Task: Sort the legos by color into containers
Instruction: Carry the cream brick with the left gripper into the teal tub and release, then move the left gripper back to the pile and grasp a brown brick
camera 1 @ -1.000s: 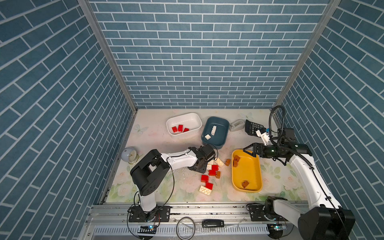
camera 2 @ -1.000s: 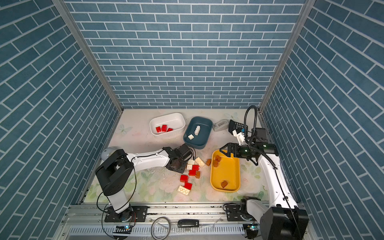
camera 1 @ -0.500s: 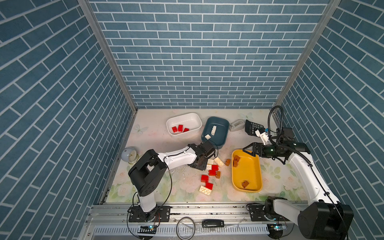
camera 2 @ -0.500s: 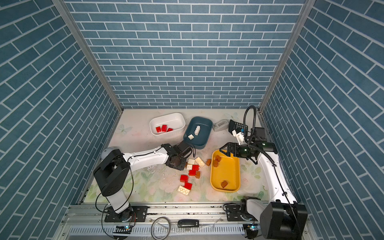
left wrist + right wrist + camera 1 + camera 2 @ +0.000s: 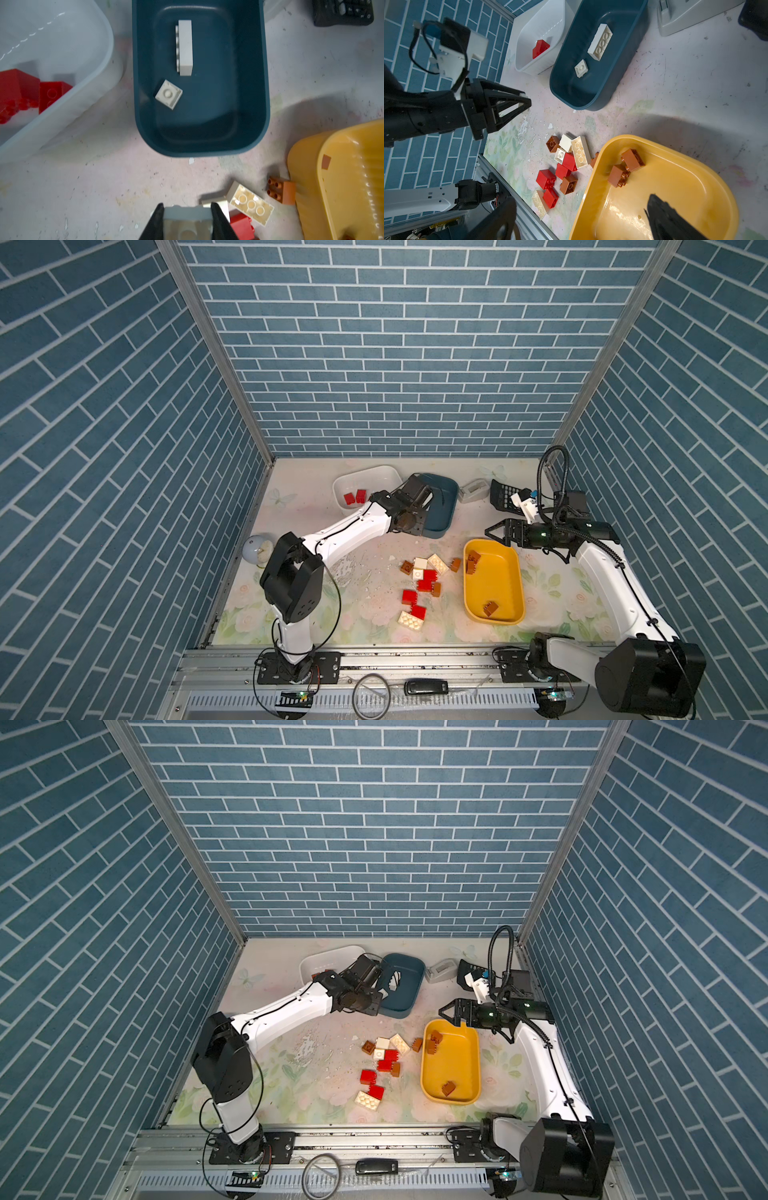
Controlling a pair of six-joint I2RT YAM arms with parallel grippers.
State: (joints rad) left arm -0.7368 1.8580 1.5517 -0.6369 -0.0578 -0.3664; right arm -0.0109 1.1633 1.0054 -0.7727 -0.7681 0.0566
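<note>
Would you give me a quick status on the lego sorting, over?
Left gripper shut on white brick, short of teal tub. Right gripper open above yellow tub rim. Nothing blocking; loose bricks on table.

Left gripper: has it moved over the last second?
Yes. The left gripper went from the loose brick pile back toward the dark teal-blue plastic tub, holding a cream-white brick.

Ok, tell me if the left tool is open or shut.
Shut on a cream-white brick: the left wrist view shows it clamped on both sides between the black fingers of the left tool.
</note>
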